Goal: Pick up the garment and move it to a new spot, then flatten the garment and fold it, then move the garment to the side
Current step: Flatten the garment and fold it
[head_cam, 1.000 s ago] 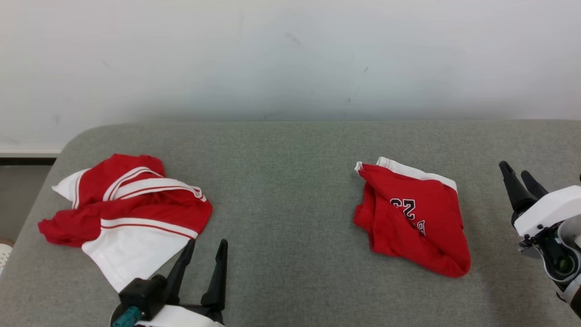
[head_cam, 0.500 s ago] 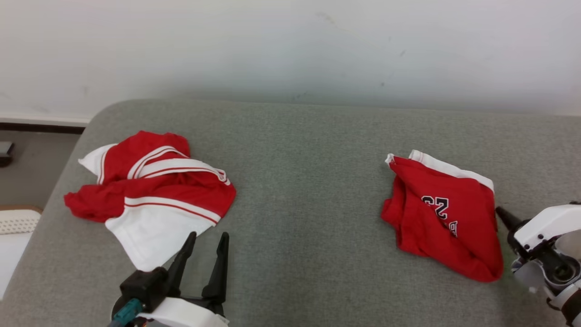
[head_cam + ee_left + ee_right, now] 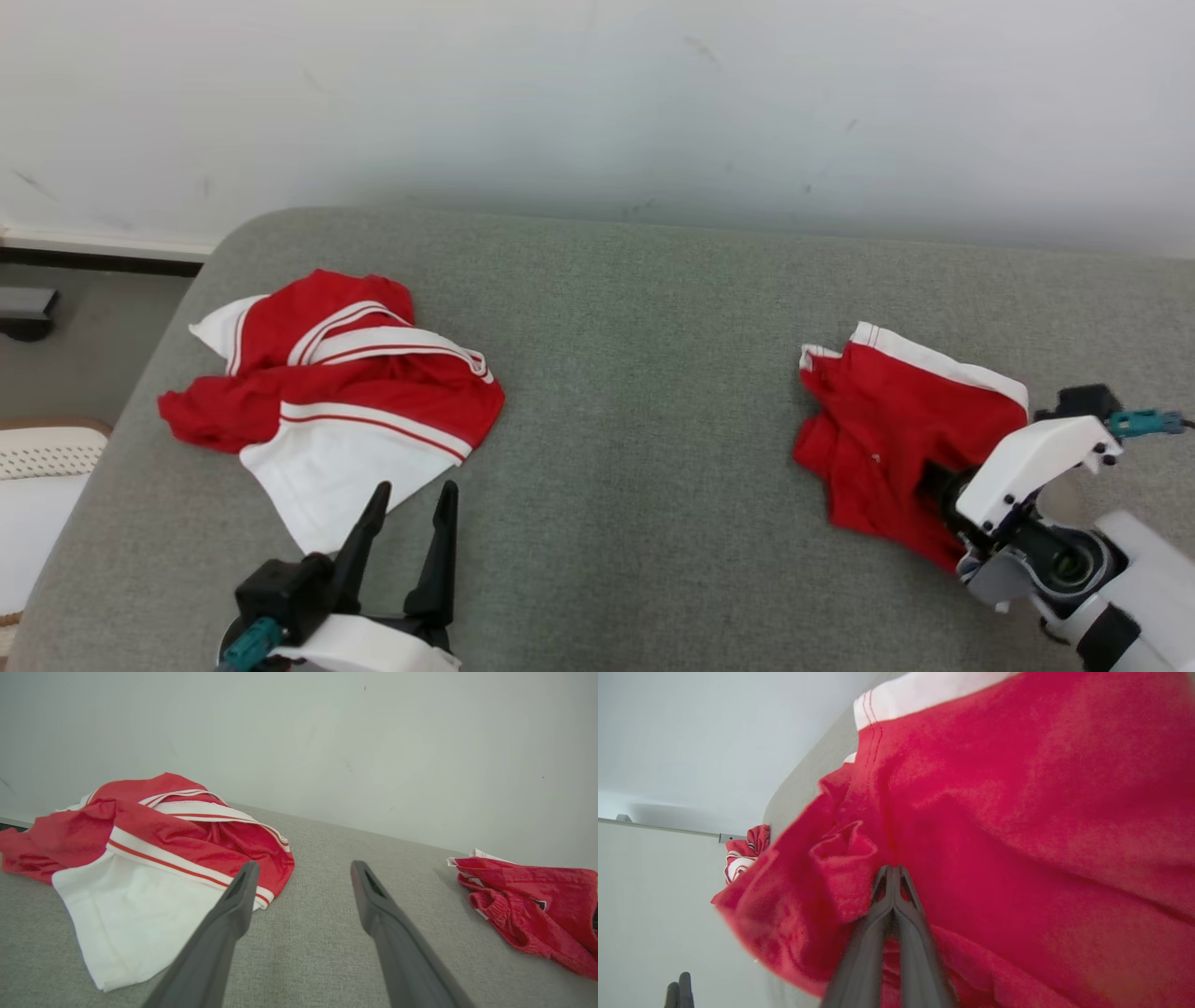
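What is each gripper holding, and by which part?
The right gripper pinches the red shorts at a fold near their middle. The left gripper is open, holding nothing.

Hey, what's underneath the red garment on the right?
The red garment lies on the grey cushion, which shows beside it. From above, the right gripper is shut on its fabric. Anything beneath the cloth itself is covered.

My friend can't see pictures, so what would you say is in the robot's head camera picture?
The robot's right hand is shut on a crumpled red garment at the right of a grey padded surface. A red and white garment lies bunched at the left, the open left hand near its front edge. A pale wall stands behind.
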`<state>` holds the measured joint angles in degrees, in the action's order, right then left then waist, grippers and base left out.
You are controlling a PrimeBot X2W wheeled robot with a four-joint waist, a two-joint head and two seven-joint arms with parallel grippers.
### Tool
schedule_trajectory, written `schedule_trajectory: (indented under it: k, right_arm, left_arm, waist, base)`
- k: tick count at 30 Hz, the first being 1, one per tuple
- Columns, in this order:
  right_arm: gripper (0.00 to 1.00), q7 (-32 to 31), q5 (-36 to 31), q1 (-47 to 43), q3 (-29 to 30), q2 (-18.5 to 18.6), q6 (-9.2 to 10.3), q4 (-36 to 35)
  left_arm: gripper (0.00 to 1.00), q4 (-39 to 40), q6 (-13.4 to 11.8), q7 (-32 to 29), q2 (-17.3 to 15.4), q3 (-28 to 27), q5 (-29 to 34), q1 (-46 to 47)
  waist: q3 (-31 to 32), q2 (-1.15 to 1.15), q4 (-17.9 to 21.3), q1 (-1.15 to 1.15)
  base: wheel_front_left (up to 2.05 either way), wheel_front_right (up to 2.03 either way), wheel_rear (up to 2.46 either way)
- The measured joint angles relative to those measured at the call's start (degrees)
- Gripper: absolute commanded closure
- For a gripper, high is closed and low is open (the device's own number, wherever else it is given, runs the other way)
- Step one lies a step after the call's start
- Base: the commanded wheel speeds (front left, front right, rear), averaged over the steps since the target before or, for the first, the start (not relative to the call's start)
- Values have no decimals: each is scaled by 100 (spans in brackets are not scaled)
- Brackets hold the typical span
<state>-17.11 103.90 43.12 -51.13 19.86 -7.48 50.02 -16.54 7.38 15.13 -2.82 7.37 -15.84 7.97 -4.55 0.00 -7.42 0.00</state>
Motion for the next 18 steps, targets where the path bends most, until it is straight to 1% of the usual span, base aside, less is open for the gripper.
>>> schedule_trajectory:
  k: [5, 8, 13, 18]
  right_arm:
    - [100, -311, -259, -358, -300, -26, 1, -920]
    - [100, -339, -417, -525, -421, -24, 1, -1380]
    - [100, 15, -593, -662, -332, 47, 0, -2094]
    - [100, 524, -870, -786, -160, 309, 0, -2682]
  left_arm:
    - [0, -9, 0, 0, 0, -4, -1, -47]
    - [0, -8, 0, 0, 1, -4, -1, -89]
    - [0, 13, -1, 0, 2, -41, 0, -94]
    - [0, 87, -14, 0, 2, -82, 18, -148]
  waist:
    - [105, 0, 132, 0]
    - [154, 0, 226, 0]
    - [235, 0, 381, 0]
    - [331, 0, 559, 0]
  base:
    - [0, 0, 0]
    - [0, 0, 0]
    - [0, 0, 0]
    - [0, 0, 0]
